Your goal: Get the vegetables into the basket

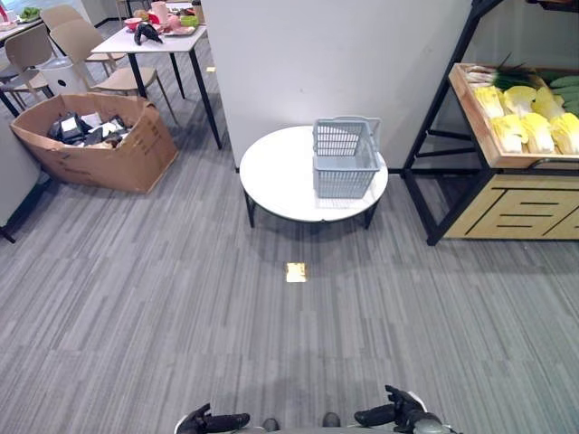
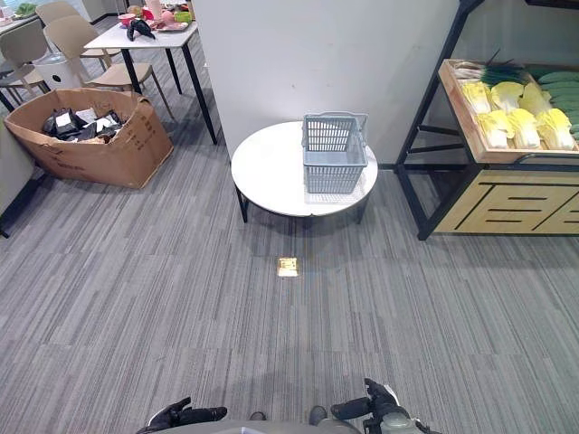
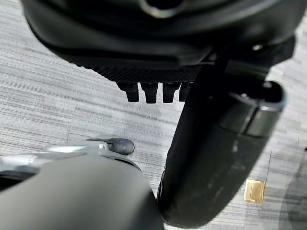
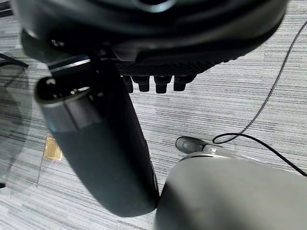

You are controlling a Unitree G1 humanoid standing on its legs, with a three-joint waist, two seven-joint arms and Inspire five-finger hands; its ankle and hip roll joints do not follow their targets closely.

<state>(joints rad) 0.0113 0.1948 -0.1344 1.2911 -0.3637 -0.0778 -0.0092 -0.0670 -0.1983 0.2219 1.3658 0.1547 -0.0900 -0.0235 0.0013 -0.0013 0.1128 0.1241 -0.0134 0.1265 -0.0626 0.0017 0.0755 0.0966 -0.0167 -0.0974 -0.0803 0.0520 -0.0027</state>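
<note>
Standing against the wall at the right, a black-framed wooden produce shelf (image 1: 507, 154) was seen, with pale yellow-green cabbages (image 1: 529, 122) and long green vegetables (image 1: 563, 83) laid in its tray. A round white low table (image 1: 280, 176) was placed well apart from the robot, and a grey slatted plastic basket (image 1: 345, 158) was set on it, empty. The left hand (image 1: 215, 421) and the right hand (image 1: 389, 414) were held low with fingers relaxed and straight, nothing being gripped. The cabbages were judged bulky, fairly heavy and leafy, best clasped round the firm middle; loose outer leaves could be torn.
</note>
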